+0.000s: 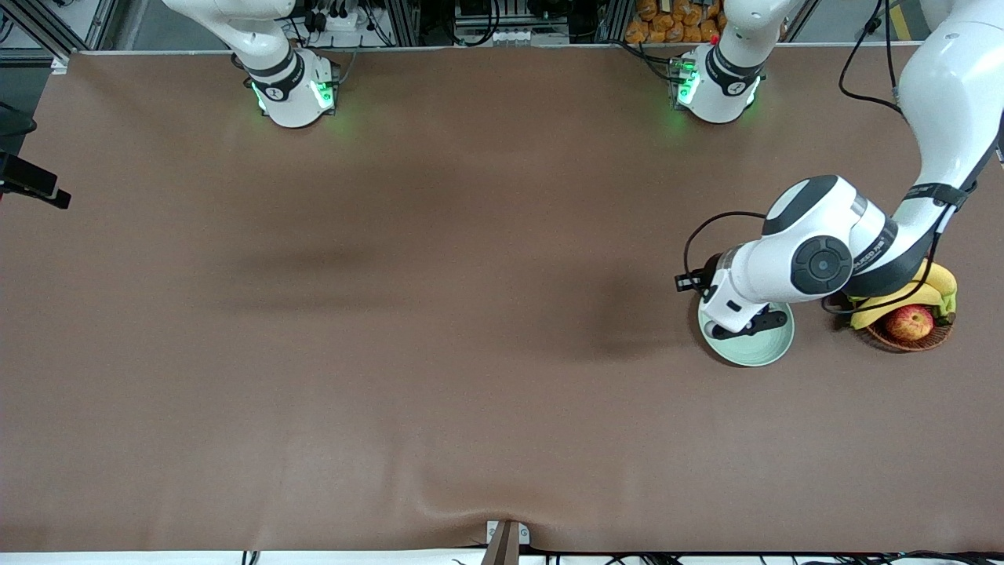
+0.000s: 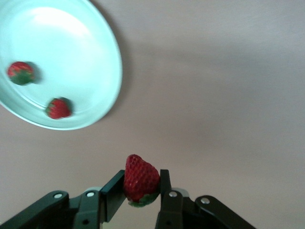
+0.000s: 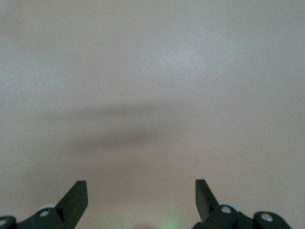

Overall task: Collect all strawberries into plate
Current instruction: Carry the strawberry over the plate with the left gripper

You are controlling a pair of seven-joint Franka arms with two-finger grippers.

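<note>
Strawberry (image 2: 141, 179) sits pinched in my left gripper (image 2: 138, 193) near the plate (image 2: 102, 107); my right gripper (image 3: 141, 198) waits spread.

At the left arm's end of the bench (image 1: 392, 314) you have a wicker basket (image 1: 910, 342). In it sits a red-yellow apple (image 1: 910, 322), with bananas (image 1: 933, 287) just beside it, touching it, farther from the front camera. The bench is covered by a plain brown sheet that bulges into a wrinkle at its edge nearest the front camera. Above the bench's top edge you can see orange fruit (image 1: 674, 22) piled up.
</note>
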